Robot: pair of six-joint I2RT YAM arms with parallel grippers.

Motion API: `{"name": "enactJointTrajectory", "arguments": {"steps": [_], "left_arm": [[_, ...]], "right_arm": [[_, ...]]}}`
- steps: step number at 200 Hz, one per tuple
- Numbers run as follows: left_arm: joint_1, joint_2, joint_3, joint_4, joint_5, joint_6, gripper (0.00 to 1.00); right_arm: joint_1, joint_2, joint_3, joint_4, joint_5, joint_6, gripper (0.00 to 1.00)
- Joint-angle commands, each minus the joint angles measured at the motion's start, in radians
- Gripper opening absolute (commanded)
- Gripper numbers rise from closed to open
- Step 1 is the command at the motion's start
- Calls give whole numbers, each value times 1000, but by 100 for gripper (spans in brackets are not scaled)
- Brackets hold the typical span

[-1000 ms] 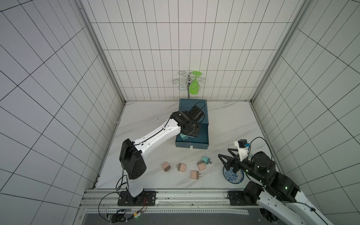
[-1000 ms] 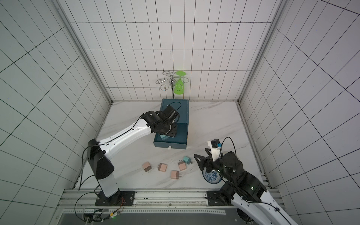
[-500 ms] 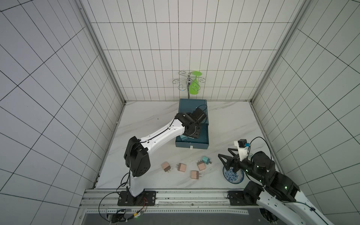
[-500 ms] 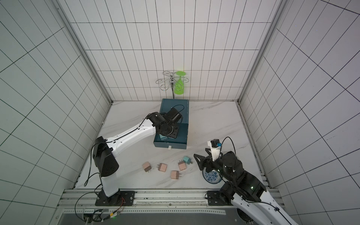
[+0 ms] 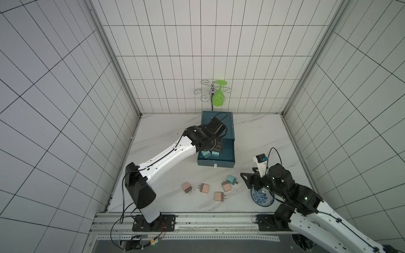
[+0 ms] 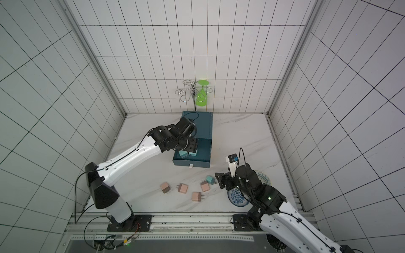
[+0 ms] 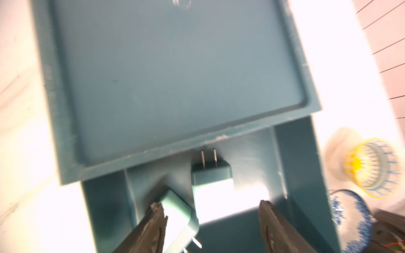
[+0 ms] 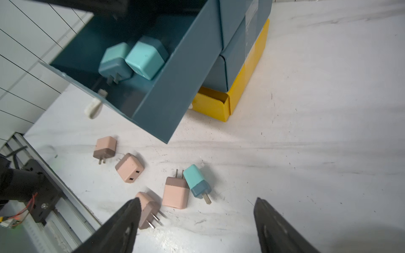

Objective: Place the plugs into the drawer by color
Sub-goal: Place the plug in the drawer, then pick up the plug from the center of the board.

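The dark teal drawer (image 5: 217, 122) stands at the back with its top tier pulled out (image 5: 229, 154). Two pale teal plugs (image 8: 115, 59) (image 8: 144, 57) lie side by side in it. My left gripper (image 7: 211, 219) hangs open over them, touching neither. A third teal plug (image 5: 231, 180) and several peach-pink plugs (image 5: 204, 188) lie on the table in front. My right gripper (image 8: 197, 219) is open above the table beside them, holding nothing.
A blue-patterned bowl (image 5: 262, 196) sits under the right arm, with a second patterned dish (image 6: 264, 178) behind it. A yellow-and-blue cup (image 7: 370, 166) stands right of the chest. The yellow lowest tier (image 8: 219, 103) is ajar. A green glass (image 5: 219, 96) hangs on the back wall.
My left gripper has opened over the pulled-out tier, and the teal plug it carried now lies beside the other one. The right arm has moved, its gripper lower and turned.
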Motion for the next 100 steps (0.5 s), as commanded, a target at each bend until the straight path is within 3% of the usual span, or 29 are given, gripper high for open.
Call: {"name": "enactJointTrajectory", "arguments": {"steps": [1, 48, 100], "left_arm": [[28, -187, -160, 201, 96, 6, 70], [83, -569, -596, 594, 178, -76, 76], [90, -820, -840, 734, 29, -40, 77]], "right_arm": [[3, 87, -17, 28, -22, 4, 79], [-33, 241, -54, 111, -153, 2, 74], [-72, 450, -44, 190, -247, -4, 66]]}}
